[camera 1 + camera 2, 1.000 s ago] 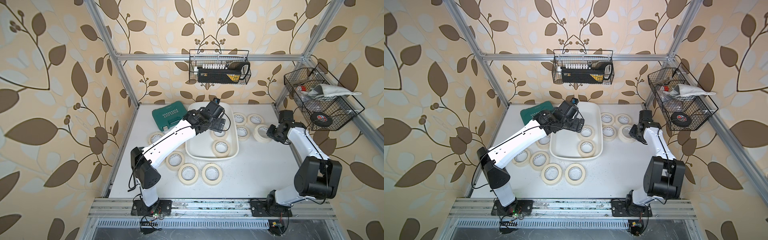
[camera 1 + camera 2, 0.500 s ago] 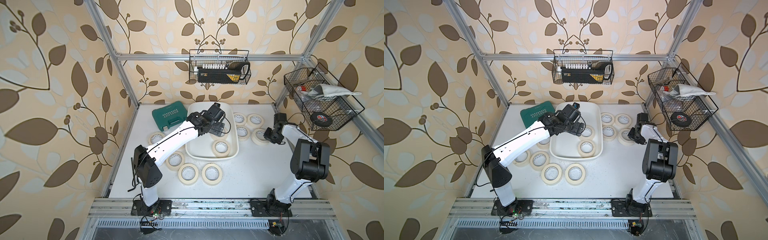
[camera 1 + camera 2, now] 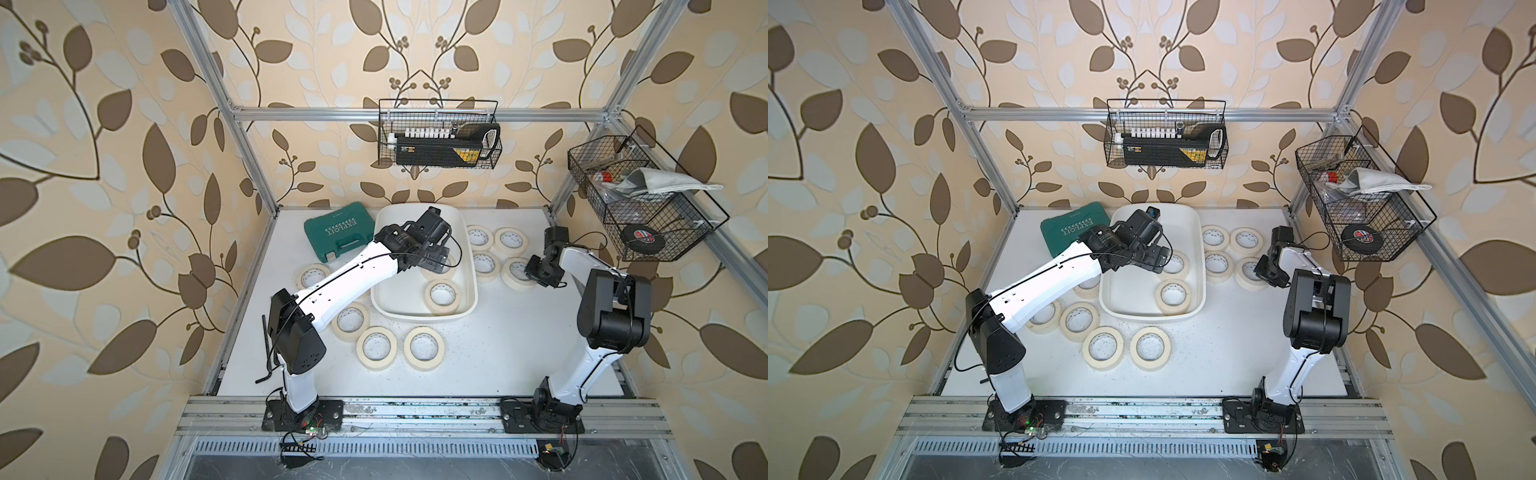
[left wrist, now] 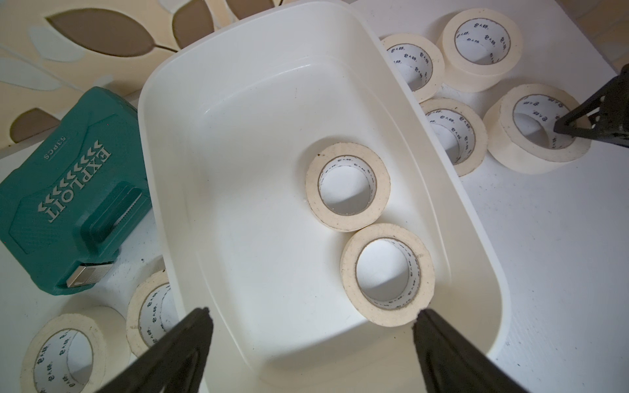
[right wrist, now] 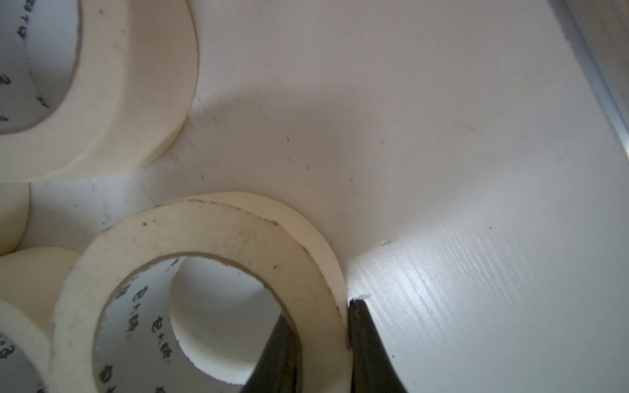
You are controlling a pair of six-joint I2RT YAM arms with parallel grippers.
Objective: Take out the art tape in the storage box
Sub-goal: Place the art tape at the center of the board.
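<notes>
Wide-open, empty left hand [image 4: 312,311] hovers above two art tape rolls [image 4: 347,223] in the storage box [image 4: 238,102], its arm [image 3: 353,274] half hiding one from above; right hand [image 5: 320,309], mostly cut off, pinches the wall of another art tape roll [image 5: 218,231] near the counter [image 3: 498,353]'s right edge.

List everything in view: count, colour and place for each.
storage box: one, white, middle of the table.
art tape: twelve counted across the views, cream; two in the storage box, four on the table right of it, six left of it and in front, some partly hidden.
tool case: one, green, back left, beside the box.
wire baskets: two, black; one on the back rail, one on the right frame.
black tape roll: one, red-and-white label, in the right basket.
cloth: one, grey, draped over the right basket.
left gripper: black, open, above the box.
right gripper: black, shut on the wall of one art tape roll right of the box.
</notes>
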